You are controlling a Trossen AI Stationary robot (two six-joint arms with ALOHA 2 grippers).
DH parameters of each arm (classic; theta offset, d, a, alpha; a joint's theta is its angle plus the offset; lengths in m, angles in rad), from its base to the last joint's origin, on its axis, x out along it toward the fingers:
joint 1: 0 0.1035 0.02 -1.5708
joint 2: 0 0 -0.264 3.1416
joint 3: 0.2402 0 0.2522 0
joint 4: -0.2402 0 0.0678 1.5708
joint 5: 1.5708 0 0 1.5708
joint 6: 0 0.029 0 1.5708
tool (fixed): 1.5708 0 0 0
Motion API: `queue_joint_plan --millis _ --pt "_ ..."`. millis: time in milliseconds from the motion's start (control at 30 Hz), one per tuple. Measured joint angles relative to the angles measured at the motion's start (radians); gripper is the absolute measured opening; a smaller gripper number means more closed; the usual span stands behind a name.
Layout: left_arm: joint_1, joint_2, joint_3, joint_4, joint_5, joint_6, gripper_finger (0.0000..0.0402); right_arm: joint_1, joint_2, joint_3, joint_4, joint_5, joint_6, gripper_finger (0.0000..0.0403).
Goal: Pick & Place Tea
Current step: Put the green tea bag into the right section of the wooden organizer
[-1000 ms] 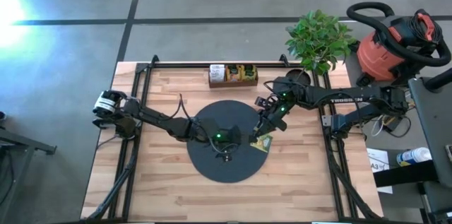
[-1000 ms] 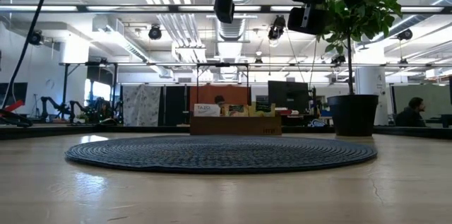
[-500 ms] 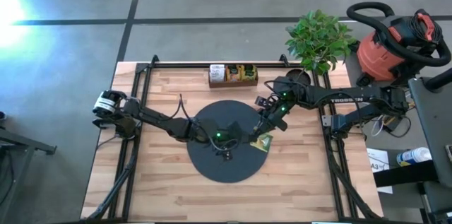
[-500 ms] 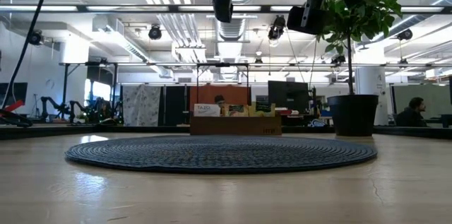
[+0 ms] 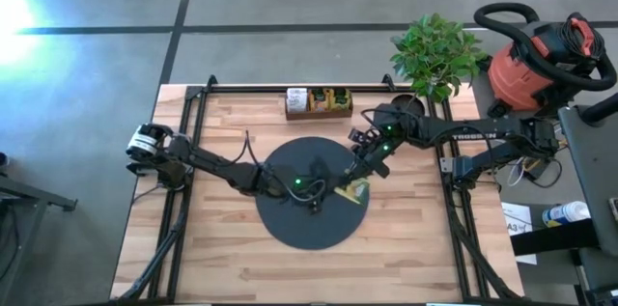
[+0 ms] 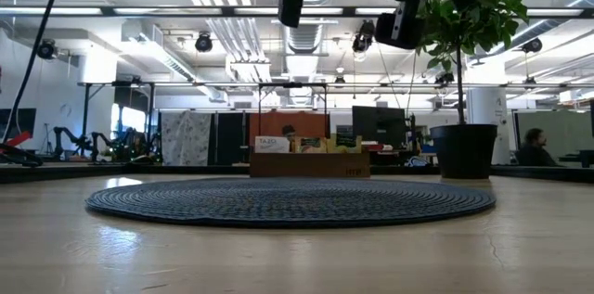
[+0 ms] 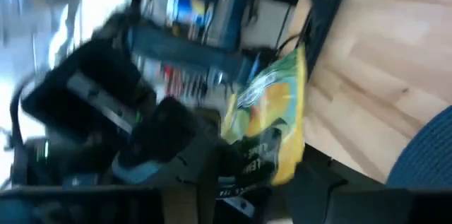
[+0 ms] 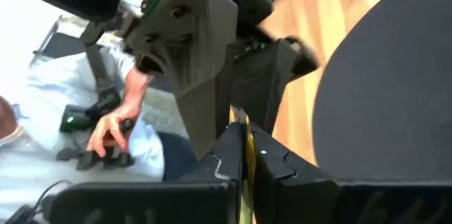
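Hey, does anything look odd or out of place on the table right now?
Nothing is spilled or damaged. One green-yellow tea packet is held off the black mat, pinched by the right gripper, beside the left gripper.

Pale wooden table (image 5: 222,248) — black round mat (image 5: 290,229) at centre, wooden tray (image 5: 319,102) and potted plant (image 5: 436,53) at the far edge

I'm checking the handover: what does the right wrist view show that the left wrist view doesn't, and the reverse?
Only the right wrist view shows the tea packet edge-on, pinched between the right gripper's shut fingers, the left gripper beyond it, and a person's hand. Only the left wrist view shows the packet's yellow-green printed face. Both share the packet, wooden table and black mat.
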Motion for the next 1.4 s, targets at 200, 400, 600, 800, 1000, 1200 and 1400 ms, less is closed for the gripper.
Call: queue_joint_plan --millis 200,400,600,800,1000,1200,1400 --pt "-0.002 -0.01 -0.004 -0.018 -0.269 -0.291 0.0135 -0.01 0.0 0.0 -0.001 0.17 -0.073 0.0008" --pt "-0.002 -0.073 -0.053 -0.166 -0.624 -0.884 0.0135 -0.01 -0.002 0.002 0.004 0.386 -0.133 0.0008" --pt "0.009 -0.15 -0.101 -0.294 -0.657 -1.451 0.0135 -0.005 -0.001 0.0 0.028 0.504 -0.158 0.0008" --pt "0.069 -0.166 -0.128 -0.291 -0.305 -1.744 0.0135 0.001 -0.002 0.0 0.087 0.584 -0.186 0.0008" --pt "0.096 -0.216 -0.167 -0.266 -0.323 -1.855 0.0135 0.027 -0.009 0.0 0.071 0.64 -0.231 0.0008" --pt "0.172 -0.334 -0.289 -0.116 -0.15 -1.984 0.0135 0.051 -0.023 0.0 0.057 0.731 -0.294 0.0008" --pt "0.285 -0.385 -0.423 0.02 0.102 -2.2 0.0135 0.057 -0.026 0.0 0.15 0.808 -0.307 0.0008"
